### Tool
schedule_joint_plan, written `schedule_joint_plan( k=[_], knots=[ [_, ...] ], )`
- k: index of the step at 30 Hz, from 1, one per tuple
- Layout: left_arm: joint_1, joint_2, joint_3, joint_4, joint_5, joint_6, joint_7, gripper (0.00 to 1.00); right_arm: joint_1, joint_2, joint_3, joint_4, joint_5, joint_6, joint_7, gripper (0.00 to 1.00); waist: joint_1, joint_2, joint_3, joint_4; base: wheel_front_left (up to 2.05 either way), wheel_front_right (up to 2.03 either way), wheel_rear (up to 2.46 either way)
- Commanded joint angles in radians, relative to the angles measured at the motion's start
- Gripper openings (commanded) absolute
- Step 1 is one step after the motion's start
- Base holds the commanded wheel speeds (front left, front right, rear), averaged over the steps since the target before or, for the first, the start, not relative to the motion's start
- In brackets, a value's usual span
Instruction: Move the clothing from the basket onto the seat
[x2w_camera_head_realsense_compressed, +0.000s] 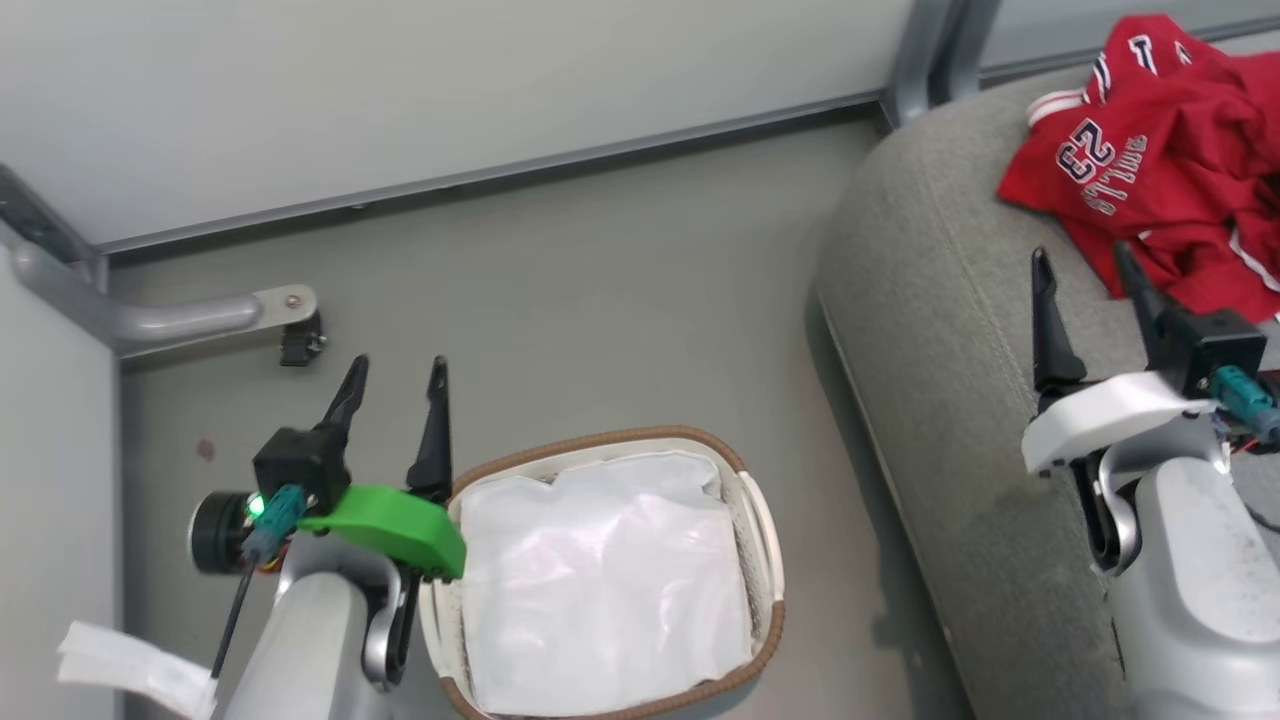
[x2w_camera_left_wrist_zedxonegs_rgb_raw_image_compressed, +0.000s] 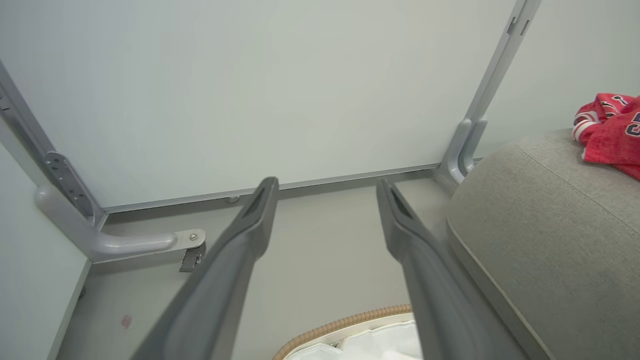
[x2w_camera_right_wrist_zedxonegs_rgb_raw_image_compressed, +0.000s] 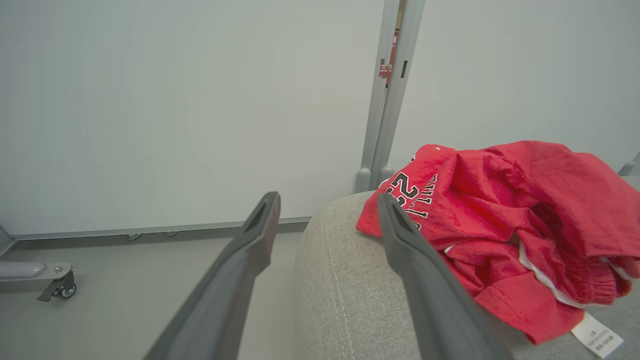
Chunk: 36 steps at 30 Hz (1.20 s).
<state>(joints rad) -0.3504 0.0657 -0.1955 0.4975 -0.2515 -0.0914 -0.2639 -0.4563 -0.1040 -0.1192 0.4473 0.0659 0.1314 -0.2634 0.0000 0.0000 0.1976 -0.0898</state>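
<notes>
The clothing (x2w_camera_head_realsense_compressed: 1170, 150) lies in a crumpled red heap on the seat (x2w_camera_head_realsense_compressed: 940, 300), just ahead of the right gripper (x2w_camera_head_realsense_compressed: 1080, 255) and toward its outer side. The basket (x2w_camera_head_realsense_compressed: 600, 440) sits on the floor beside the left gripper (x2w_camera_head_realsense_compressed: 398, 365), on its inner side, and shows nothing but its white liner (x2w_camera_head_realsense_compressed: 600, 570). Judged from that, the transfer looks not yet begun, and what comes next is for the right arm to pick up the cloth cleanly.

To do that well, the right gripper should go straight in along the line of its own fingers, with no sideways sweep. Its outer finger stands very close to the near hem of the cloth, and whether it touches cannot be told. A sideways swing could catch a fold and drag the heap toward the seat's rounded edge. The fingers should be kept apart while going in, so that nothing is pinched too soon. A look into the liner's creases for any hidden red would confirm that nothing is in there yet.

The right gripper hangs above the seat's near edge, fingers spread and empty, pointing at the heap, its pale forearm low behind it. The left gripper hovers over the floor with its wrist above the basket's rim, fingers likewise spread and empty, aimed at the far wall.
</notes>
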Motion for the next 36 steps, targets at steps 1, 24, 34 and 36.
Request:
schedule_joint_plan(
  k=[1,24,34,36],
  knots=[
    [0.032,0.002,0.025,0.006,0.007,0.006,-0.001,1.0,0.029,0.006,0.003,-0.003,-0.005,-0.001,-0.002,1.0,0.0,0.0,-0.058,0.067,0.0,0.0,0.0],
    [0.299,-0.014,0.25,-0.048,0.056,-0.026,-0.001,1.0,0.295,0.051,0.094,-0.087,0.048,-0.001,-0.002,1.0,0.0,0.0,-0.185,0.09,0.0,0.0,0.0],
    [0.359,-0.021,0.232,-0.042,0.011,-0.026,0.003,0.0,0.366,0.061,0.105,-0.076,0.08,0.0,0.001,0.0,0.0,0.0,-0.2,0.089,0.0,0.0,0.0],
    [0.356,-0.023,0.236,-0.032,-0.007,-0.026,0.012,0.0,0.368,0.063,0.1,-0.066,0.099,0.0,0.01,0.0,0.0,0.0,-0.2,0.089,0.0,0.0,0.0]
  ],
)
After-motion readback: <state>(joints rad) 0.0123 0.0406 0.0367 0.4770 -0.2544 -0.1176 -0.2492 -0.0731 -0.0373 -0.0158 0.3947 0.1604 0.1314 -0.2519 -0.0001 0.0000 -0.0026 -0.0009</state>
